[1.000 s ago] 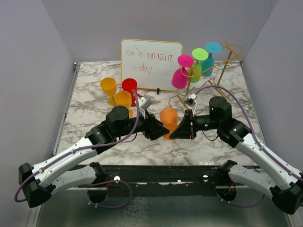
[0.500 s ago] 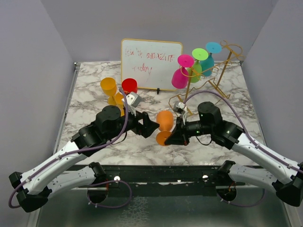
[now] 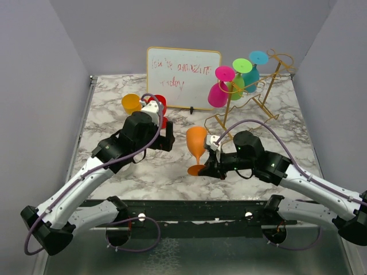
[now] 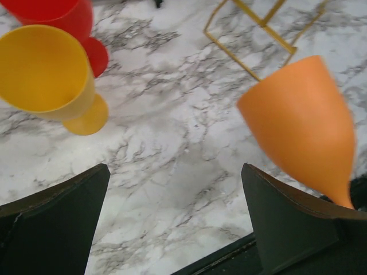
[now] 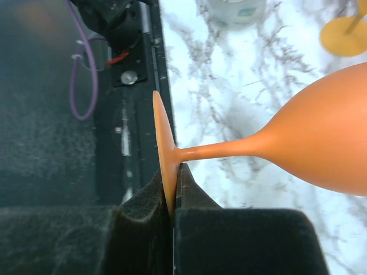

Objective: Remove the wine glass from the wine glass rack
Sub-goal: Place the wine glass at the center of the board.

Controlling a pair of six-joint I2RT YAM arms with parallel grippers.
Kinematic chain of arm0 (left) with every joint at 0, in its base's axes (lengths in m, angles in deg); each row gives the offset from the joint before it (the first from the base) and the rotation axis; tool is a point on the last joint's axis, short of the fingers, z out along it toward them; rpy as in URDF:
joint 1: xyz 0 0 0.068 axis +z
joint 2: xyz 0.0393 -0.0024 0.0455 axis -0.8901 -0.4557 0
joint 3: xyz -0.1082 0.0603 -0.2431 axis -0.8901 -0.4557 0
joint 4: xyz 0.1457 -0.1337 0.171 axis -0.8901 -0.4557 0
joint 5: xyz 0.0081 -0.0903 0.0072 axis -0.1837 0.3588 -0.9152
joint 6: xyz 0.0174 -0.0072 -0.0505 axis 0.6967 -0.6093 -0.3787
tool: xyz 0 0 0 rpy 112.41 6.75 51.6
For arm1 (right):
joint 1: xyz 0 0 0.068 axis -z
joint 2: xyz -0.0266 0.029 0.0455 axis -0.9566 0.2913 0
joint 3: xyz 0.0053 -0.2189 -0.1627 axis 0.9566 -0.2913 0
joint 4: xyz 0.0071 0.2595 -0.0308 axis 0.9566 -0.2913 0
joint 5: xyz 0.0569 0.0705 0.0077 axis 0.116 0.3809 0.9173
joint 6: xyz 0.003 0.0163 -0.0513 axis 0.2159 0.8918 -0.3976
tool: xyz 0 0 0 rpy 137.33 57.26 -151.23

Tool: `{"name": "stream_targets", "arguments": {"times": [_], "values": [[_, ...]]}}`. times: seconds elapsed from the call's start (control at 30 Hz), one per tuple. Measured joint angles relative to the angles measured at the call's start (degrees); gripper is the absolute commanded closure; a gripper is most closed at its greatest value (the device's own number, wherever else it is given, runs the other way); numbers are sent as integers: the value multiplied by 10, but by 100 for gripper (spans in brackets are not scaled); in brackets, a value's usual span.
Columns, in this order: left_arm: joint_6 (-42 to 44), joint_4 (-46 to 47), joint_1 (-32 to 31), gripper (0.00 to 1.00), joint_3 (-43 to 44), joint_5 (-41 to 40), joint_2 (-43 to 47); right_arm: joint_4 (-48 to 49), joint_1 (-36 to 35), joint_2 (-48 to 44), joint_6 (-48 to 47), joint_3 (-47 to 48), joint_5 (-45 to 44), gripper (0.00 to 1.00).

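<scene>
Orange wine glass (image 3: 196, 140) upright near gold rack (image 3: 274, 80)
Right jaws clamp its foot; left jaws spread wide, empty.

Orange glass (image 3: 196, 139), yellow glass (image 3: 131, 103) and red glass (image 4: 63, 17) over a white desk (image 3: 275, 129) veined grey like marble. Gold rack (image 4: 263, 23); pink glass (image 3: 218, 94), green glass (image 3: 238, 86), teal glass (image 3: 252, 77). White board (image 3: 183, 71), red scribble.

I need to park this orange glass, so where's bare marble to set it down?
Bare table shows front centre, between the left arm and the orange glass, and right of the wine glass rack toward the edge. Crowded back left: yellow glass and red glass stand before the white board.
</scene>
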Motion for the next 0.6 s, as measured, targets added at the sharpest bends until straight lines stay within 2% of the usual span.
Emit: {"name": "stream_targets", "arguments": {"times": [0.2, 0.27, 0.43, 0.6], "values": [[36, -34, 151, 1, 16, 83, -30, 3, -8, 2, -123, 3, -37, 99], [45, -39, 185, 1, 34, 115, -30, 3, -16, 2, -166, 4, -49, 99], [61, -39, 246, 1, 84, 217, -35, 7, -34, -5, -269, -1, -95, 99], [68, -39, 281, 1, 93, 292, -54, 50, -35, -63, -344, -65, -180, 99]]}}
